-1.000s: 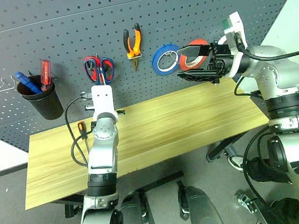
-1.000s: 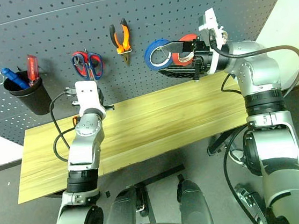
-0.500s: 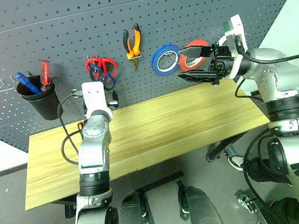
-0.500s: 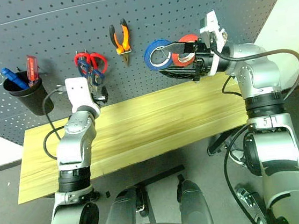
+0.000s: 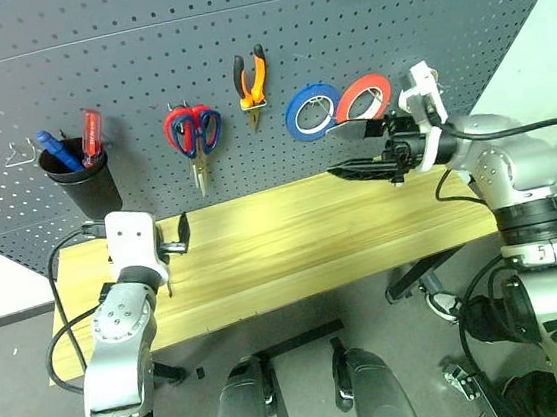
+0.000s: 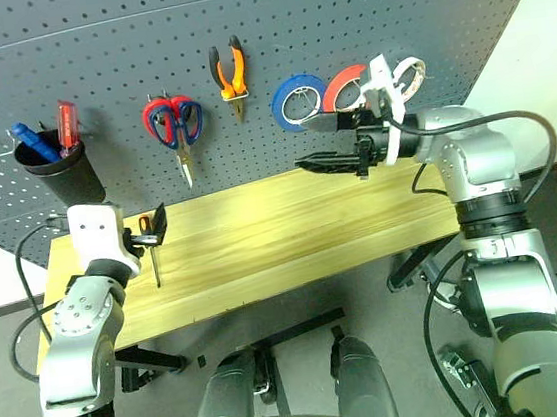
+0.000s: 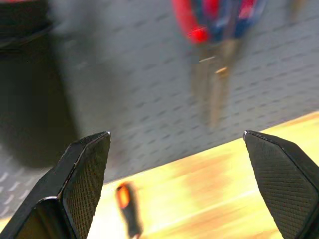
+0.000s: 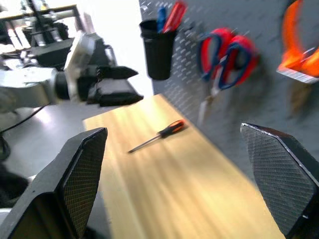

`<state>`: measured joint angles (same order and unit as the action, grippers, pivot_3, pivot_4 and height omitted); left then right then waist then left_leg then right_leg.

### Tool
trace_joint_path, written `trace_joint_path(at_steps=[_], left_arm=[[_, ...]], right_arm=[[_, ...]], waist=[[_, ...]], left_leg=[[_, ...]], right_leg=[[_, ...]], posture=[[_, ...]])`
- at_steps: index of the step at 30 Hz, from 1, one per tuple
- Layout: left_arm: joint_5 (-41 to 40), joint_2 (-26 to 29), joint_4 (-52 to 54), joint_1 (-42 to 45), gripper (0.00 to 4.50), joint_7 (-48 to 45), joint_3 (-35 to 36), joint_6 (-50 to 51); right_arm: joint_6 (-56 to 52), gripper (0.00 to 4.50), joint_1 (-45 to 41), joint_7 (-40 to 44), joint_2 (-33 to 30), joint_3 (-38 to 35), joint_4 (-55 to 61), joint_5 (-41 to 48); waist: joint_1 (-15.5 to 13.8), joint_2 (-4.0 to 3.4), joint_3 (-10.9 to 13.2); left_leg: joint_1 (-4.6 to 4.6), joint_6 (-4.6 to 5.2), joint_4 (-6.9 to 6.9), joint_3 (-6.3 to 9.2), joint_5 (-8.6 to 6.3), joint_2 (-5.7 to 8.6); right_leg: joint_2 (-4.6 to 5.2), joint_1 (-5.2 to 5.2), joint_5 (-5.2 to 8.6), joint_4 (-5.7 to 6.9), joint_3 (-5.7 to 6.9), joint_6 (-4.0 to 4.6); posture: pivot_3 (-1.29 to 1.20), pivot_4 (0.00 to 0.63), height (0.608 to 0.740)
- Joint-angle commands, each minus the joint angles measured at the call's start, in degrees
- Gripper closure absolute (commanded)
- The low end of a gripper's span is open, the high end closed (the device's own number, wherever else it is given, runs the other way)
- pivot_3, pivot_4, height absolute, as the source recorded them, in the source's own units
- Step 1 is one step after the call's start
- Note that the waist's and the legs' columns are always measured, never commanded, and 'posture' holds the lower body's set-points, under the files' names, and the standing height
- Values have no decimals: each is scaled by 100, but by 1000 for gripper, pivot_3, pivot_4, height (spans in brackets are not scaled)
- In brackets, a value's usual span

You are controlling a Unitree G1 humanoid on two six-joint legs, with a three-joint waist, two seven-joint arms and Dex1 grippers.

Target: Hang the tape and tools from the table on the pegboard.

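One tool is left on the table [image 6: 292, 237]: the small orange-and-black screwdriver [image 6: 150, 249], lying near the left end, close to the back edge under the pegboard [image 6: 269, 38]. Its long axis runs roughly from back edge toward front edge, handle toward the board and thin shaft pointing to the front. The left gripper [image 6: 158, 225], fingers spread wide and holding nothing, hangs well above the handle, so the left arm is far the nearer; the screwdriver sits slightly ahead of and well below it. The right gripper [image 6: 336, 139] is well apart, over the right half of the table near the back edge, also wide open and empty, pointing toward the left end. On the pegboard hang the dark-blue scissors [image 6: 176, 124] over a red-handled pair, the pliers [image 6: 226, 74], a blue tape roll [image 6: 297, 102], a red-orange roll [image 6: 345, 85] and the white tape [image 6: 406, 75] at the right. A black cup [image 6: 56, 173] at the board's left holds a red-handled screwdriver [image 6: 67, 127]. The plank top is otherwise bare, flat wood with free room around the screwdriver; judging from this, a grasp across the handle by the left arm looks the natural next step.
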<state>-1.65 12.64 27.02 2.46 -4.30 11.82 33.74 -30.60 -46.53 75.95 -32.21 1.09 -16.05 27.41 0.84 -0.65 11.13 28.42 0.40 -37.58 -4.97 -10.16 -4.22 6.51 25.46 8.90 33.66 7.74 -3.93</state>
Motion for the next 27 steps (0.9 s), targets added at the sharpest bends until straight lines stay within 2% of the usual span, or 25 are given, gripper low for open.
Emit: trace_joint_path(at_steps=[1,3,4,5,6,7,8,9,10,11,12,13,14,15,16,17,20,23,25,27], left_arm=[[25,-99,-212,127,17,280,189,511],[-131,-217,-539,335,17,429,403,945],[-170,-238,-704,450,17,485,500,1109],[-179,-247,-783,523,17,519,549,1208],[-221,-260,-1053,745,17,639,723,1399],[-255,-245,-1325,956,17,722,841,1509],[-279,-242,-1607,1175,17,825,965,1544],[-297,-231,-1843,1372,17,902,1048,1559],[-294,-162,-2095,1552,17,912,1062,1522],[-274,-91,-2323,1708,17,937,1063,1518],[-265,-57,-2481,1831,17,988,1084,1540],[-250,0,-2711,1985,17,1035,1096,1582],[-194,90,-2935,2116,17,1040,1024,1593],[-153,182,-3196,2292,17,1046,971,1557],[-116,270,-3423,2448,17,1055,916,1553],[-116,319,-3619,2606,17,1088,917,1565],[-240,370,-4099,3028,17,1234,1125,1594],[-292,541,-4841,3494,17,1243,1171,1393],[-349,601,-5287,3744,17,1230,1172,1354],[-356,643,-5665,3950,17,1287,1188,1286]], right_arm=[[-128,0,-28,-122,134,11,255,117],[-204,0,-83,-229,276,105,221,78],[-208,0,-124,-295,356,150,167,36],[-211,0,-150,-336,395,170,133,12],[-184,0,-237,-438,479,230,-22,-78],[-145,0,-324,-509,535,287,-174,-175],[-75,0,-405,-591,586,346,-327,-281],[5,0,-478,-640,623,384,-468,-377],[59,0,-548,-660,649,419,-595,-455],[86,0,-607,-651,669,441,-693,-504],[82,0,-656,-617,675,445,-758,-524],[90,0,-722,-596,699,457,-854,-549],[113,0,-793,-603,732,472,-970,-580],[162,0,-880,-645,790,492,-1128,-639],[202,0,-952,-686,842,512,-1271,-703],[245,0,-1000,-709,881,528,-1381,-759],[320,0,-1037,-688,945,529,-1511,-840],[380,0,-1020,-692,1005,518,-1580,-913],[388,0,-997,-740,1022,515,-1570,-961],[380,0,-979,-779,1021,504,-1543,-993]], waist=[[-51,26,-15],[-160,53,-8],[-180,55,-8],[-175,53,-6],[-168,42,-1],[-132,-1,2],[-83,-156,-45],[-145,-142,-44],[-238,-35,-32],[-267,71,11],[-298,124,52],[-329,130,77],[-326,123,113],[-316,112,165],[-299,95,203],[-295,100,208],[-300,134,264],[-313,160,322],[-319,185,401],[-327,187,495]], left_leg=[[-13,0,26,-49,1,-14],[-33,0,59,-186,1,-28],[-67,-2,60,-272,1,-22],[-79,-3,66,-254,1,-16],[-82,-3,51,-186,1,-16],[-81,-3,48,-79,0,-3],[-52,-3,39,47,-1,-11],[112,-17,78,171,7,-147],[142,-22,160,104,10,-153],[14,-50,275,-19,30,-115],[-100,-91,393,-96,75,32],[-156,-129,448,-58,100,153],[-233,-208,461,-25,149,152],[-273,-282,434,48,199,136],[-301,-292,385,94,207,124],[-292,-281,356,174,202,123],[-286,-197,325,220,247,132],[-235,-159,325,192,270,136],[-181,-130,325,175,287,138],[-176,-113,330,162,278,140]], right_leg=[[5,17,3,67,-42,5],[18,118,83,231,-163,42],[18,153,116,247,-197,38],[9,157,108,218,-184,51],[4,158,85,171,-132,83],[5,125,70,125,-61,103],[-66,65,-24,4,36,114],[-271,-44,-177,-289,76,115],[-255,6,-104,115,95,187],[-215,-56,414,508,33,236],[-213,-139,831,604,-134,235],[-166,-144,828,596,-206,229],[-158,-205,821,577,-199,240],[-169,-258,823,579,-157,243],[-195,-286,830,574,-141,252],[-216,-318,834,566,-112,254],[-196,-358,794,505,-63,188],[-198,-321,750,452,-89,129],[-199,-266,730,449,-103,137],[-197,-261,729,445,-106,131]], posture=[[44,139,740],[54,150,740],[55,154,740],[58,158,740],[65,167,740],[70,175,740],[74,179,740],[76,188,740],[77,193,740],[78,199,740],[83,209,740],[85,215,740],[90,225,740],[92,237,740],[93,244,740],[99,257,740],[102,281,740],[103,313,740],[99,331,740],[95,351,740]])
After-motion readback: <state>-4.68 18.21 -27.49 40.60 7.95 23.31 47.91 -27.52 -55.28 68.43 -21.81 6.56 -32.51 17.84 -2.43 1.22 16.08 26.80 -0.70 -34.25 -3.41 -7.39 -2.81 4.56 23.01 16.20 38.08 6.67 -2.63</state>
